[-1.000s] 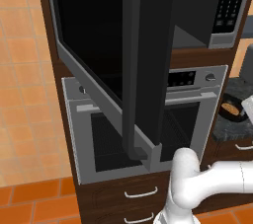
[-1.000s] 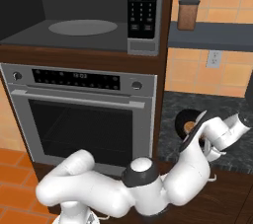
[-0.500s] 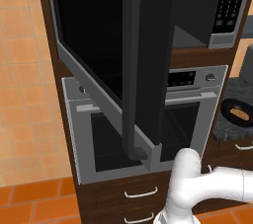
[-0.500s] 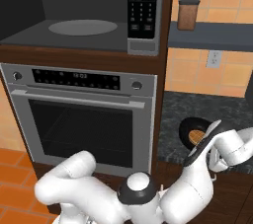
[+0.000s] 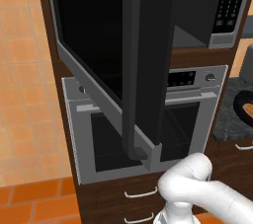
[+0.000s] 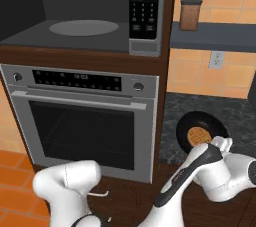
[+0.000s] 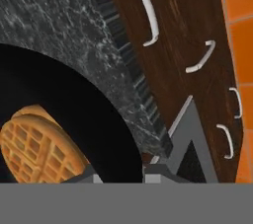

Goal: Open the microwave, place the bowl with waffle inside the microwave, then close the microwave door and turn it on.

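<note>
The microwave (image 6: pixel 85 31) stands open, its glass turntable bare, and its keypad (image 6: pixel 144 3) is on the right. The microwave door (image 5: pixel 148 60) is swung wide toward the left base view. The black bowl (image 6: pixel 186 127) is held up above the dark counter to the right of the oven, tipped slightly, with the waffle (image 6: pixel 199 135) in it. My gripper (image 6: pixel 220 144) is at the bowl's near right rim, shut on it. In the hand view the bowl (image 7: pixel 74 104) and waffle (image 7: pixel 37 144) lie close in front, and the rim runs between the fingertips of the gripper (image 7: pixel 121 176).
A silver oven (image 6: pixel 80 116) with a bar handle sits below the microwave. The speckled dark counter (image 6: pixel 235 116) lies below the bowl. A brown jar (image 6: pixel 190 13) stands on a shelf above it. Wooden drawers with white handles (image 7: pixel 148 11) are under the counter.
The jaws have closed on the bowl's rim. The hand has lifted with the bowl and left the left base view. The door and oven have not moved.
</note>
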You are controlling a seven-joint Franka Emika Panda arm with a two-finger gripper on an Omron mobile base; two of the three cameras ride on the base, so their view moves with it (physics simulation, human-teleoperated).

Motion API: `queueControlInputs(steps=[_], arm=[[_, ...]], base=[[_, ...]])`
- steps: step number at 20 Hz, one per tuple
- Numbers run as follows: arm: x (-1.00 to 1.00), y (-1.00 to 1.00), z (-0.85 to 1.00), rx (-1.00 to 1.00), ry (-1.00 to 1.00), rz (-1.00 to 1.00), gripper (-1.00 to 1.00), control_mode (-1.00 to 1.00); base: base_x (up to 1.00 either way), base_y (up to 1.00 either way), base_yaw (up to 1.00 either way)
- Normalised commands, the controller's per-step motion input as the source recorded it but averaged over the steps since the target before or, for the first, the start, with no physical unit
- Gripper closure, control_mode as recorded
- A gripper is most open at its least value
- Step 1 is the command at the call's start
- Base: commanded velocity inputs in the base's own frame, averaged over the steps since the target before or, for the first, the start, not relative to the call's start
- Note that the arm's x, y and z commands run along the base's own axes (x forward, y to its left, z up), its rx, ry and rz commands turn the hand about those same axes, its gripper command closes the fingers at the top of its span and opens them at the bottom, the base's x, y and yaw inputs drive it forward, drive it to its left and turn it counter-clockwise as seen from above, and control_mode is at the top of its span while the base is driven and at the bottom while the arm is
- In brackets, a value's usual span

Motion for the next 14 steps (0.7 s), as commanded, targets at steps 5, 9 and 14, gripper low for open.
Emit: queueControlInputs(steps=[5,9,14], arm=[[-1.0,0.53,1.0,-0.21,-0.21,0.05,1.0,-1.0],[-1.0,0.6,1.0,-0.33,-0.1,0.23,1.0,-1.0],[-0.98,0.71,0.99,-0.29,-0.04,0.28,1.0,-1.0]], base=[[0.0,0.0,0.0],[0.0,0.0,0.0],[0.0,0.0,0.0]])
